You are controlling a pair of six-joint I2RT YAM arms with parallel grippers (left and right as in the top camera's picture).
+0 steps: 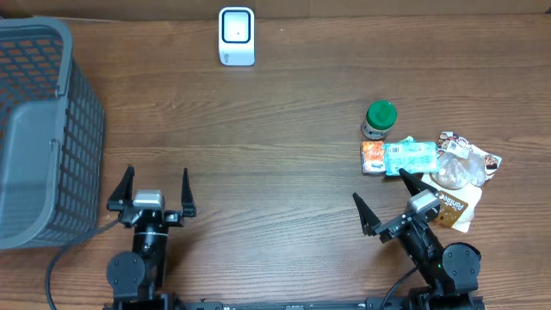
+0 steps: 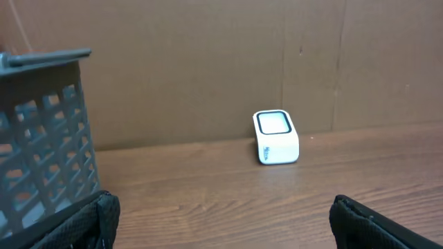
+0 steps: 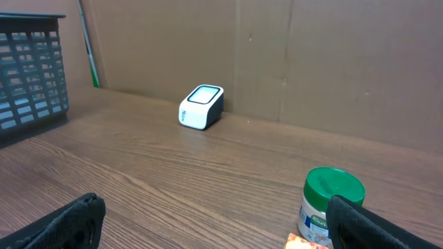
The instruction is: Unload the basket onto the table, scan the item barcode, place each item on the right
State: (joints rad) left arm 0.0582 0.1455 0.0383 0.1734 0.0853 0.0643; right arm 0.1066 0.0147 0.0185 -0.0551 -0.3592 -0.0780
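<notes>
Two pairs of fingers sit at the 6 o'clock edge of the desk (image 1: 284,112), seen from overhead. Left fingers (image 1: 122,191) toward 7 o'clock, spread wide, gripping nothing, tips aimed at 12 o'clock. Right fingers (image 1: 363,213) toward 5 o'clock, likewise spread wide and empty, turned slightly toward 11 o'clock.

Up at 12 o'clock, near the far edge: a small white scanner (image 1: 236,36), standing alone, dark-rimmed window face up. At 9 o'clock: a grey mesh-walled basket (image 1: 34,129), lying toward 10 o'clock of the left fingers and apart from them.

At 3 o'clock: a huddle of groceries (image 1: 422,159), untouched.
- Jar (image 1: 379,120) with a green lid, upright, at the huddle's 11 o'clock.
- Just toward 6 o'clock from it, an orange packet (image 1: 372,158), touching a light-blue packet (image 1: 410,158) at its 3 o'clock.
- Further toward 3 o'clock, a clear bag (image 1: 461,168), possibly of snacks; too crumpled and small to tell.
- At the huddle's 6 o'clock, a brown-and-white pouch (image 1: 461,207), just at 3 o'clock of the right fingers.

Outer right fingertip close to the blue packet; touching or not, unclear.

From the right wrist: jar at 4 o'clock of the frame, scanner at 11 o'clock before a cardboard wall (image 3: 311,55). From the left wrist: scanner near 1 o'clock ahead, basket at 9 o'clock.
</notes>
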